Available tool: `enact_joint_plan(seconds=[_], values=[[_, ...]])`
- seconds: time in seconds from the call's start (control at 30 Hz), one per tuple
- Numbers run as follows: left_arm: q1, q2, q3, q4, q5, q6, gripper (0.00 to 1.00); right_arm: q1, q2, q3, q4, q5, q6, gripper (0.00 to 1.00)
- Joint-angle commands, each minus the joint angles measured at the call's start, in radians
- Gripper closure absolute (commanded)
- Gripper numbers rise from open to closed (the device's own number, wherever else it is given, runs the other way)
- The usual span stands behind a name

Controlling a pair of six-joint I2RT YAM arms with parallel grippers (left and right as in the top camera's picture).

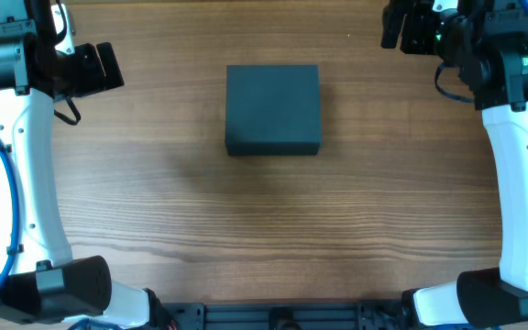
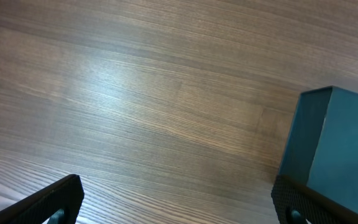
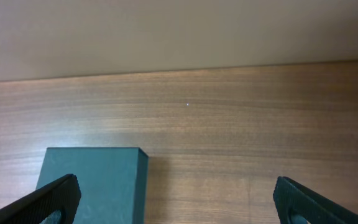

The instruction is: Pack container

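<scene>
The container (image 1: 272, 108) is a dark teal-black squarish box with its lid shut, standing on the wooden table at centre, towards the far side. It also shows at the right edge of the left wrist view (image 2: 340, 149) and at the lower left of the right wrist view (image 3: 101, 183). My left gripper (image 1: 106, 66) is open and empty at the far left, well left of the container; its fingertips frame bare wood (image 2: 179, 202). My right gripper (image 1: 394, 26) is open and empty at the far right corner, apart from the container (image 3: 176, 199).
The wooden table (image 1: 273, 220) spreads around the box. Its far edge meets a pale wall in the right wrist view (image 3: 179, 37). The arm bases (image 1: 71, 289) stand at the near corners.
</scene>
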Motion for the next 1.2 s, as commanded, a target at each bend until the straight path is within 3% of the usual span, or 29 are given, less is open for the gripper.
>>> enact_joint_plan(seconds=[0.0, 0.43, 0.63, 0.73, 0.87, 0.97, 1.17], values=[[0.004, 0.005, 0.008, 0.0, -0.006, 0.012, 0.0, 0.003, 0.011, 0.003, 0.0, 0.021, -0.009, 0.0], [0.004, 0.005, 0.008, 0.0, -0.006, 0.012, 0.0, 0.003, 0.004, 0.002, 0.0, 0.021, -0.009, 0.0], [0.004, 0.005, 0.008, 0.0, -0.006, 0.012, 0.0, 0.003, -0.166, -0.1, 0.01, 0.089, -0.098, 0.0], [0.004, 0.005, 0.008, 0.0, -0.006, 0.012, 0.0, 0.003, -0.354, -0.335, 0.197, 0.088, -0.174, 0.0], [0.004, 0.005, 0.008, 0.0, -0.006, 0.012, 0.0, 0.003, -0.71, -0.818, 0.528, 0.089, -0.271, 0.0], [0.004, 0.005, 0.008, 0.0, -0.006, 0.013, 0.0, -0.042, -1.002, -1.187, 0.647, 0.074, -0.267, 0.0], [0.004, 0.005, 0.008, 0.0, -0.006, 0.012, 0.0, -0.154, -1.344, -1.604, 0.818, 0.001, -0.267, 0.0]])
